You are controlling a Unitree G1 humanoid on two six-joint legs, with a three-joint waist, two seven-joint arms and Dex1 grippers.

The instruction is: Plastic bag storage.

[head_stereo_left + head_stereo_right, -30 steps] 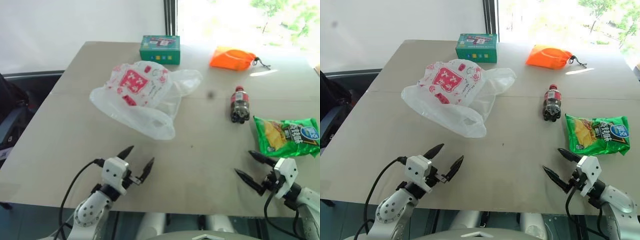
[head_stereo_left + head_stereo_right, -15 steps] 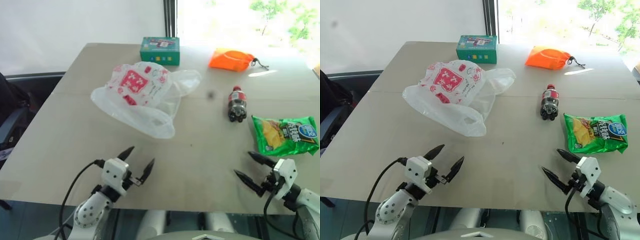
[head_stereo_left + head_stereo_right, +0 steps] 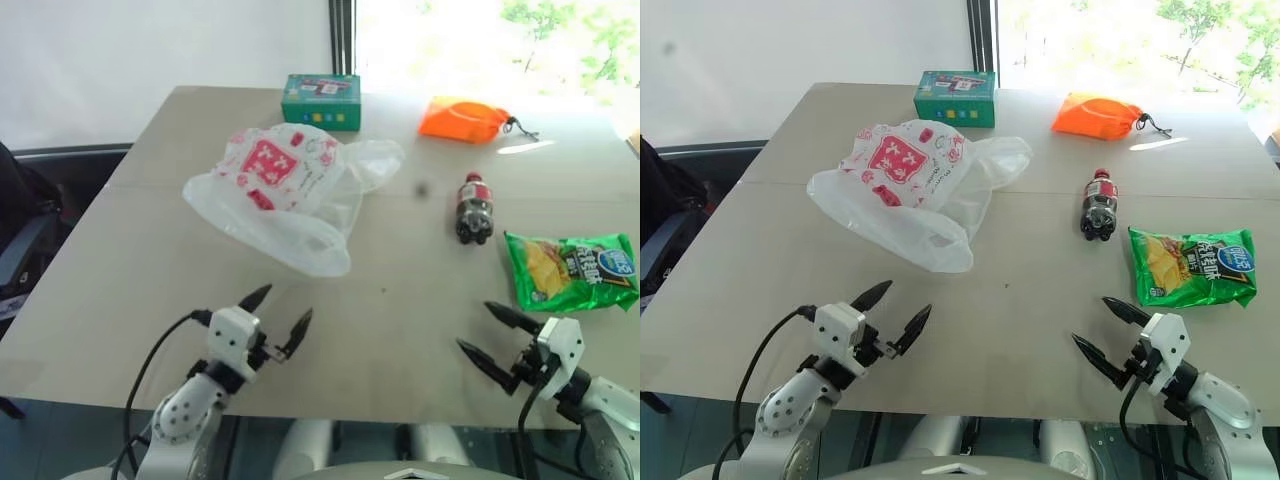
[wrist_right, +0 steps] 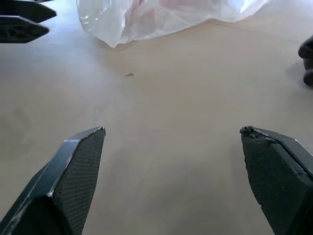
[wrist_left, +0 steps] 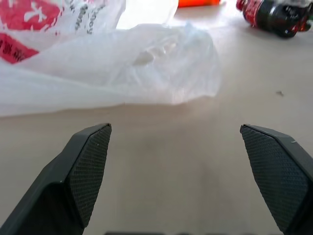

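- Tabletop (image 3: pixel 130 270) of plain beige is seen from above, with a faint seam running across it from left to right behind the near half
- Past the far edge a white wall (image 3: pixel 150 50) is seen on the left, a dark window post (image 3: pixel 341 35) at the middle, and bright daylight with green foliage on the right
- Dark furniture (image 3: pixel 25 215) is seen off the left edge of the table
- The plastic bag (image 3: pixel 285 190) is laid crumpled on the far left half of the table, its red printed patch turned up and its clear end stretched toward the near side
- A green box (image 3: pixel 321 100) is set at the far edge just behind the bag, and an orange pouch (image 3: pixel 462 118) lies to its right
- A small cola bottle (image 3: pixel 473 208) is laid on its side right of centre, and a green chips packet (image 3: pixel 572 270) lies near the right edge
- The left gripper (image 3: pixel 277 318) is held over the near left edge with its fingers spread wide and nothing between them, short of the bag
- The right gripper (image 3: pixel 488 333) is held over the near right edge, likewise released and empty, near the chips packet but apart from it
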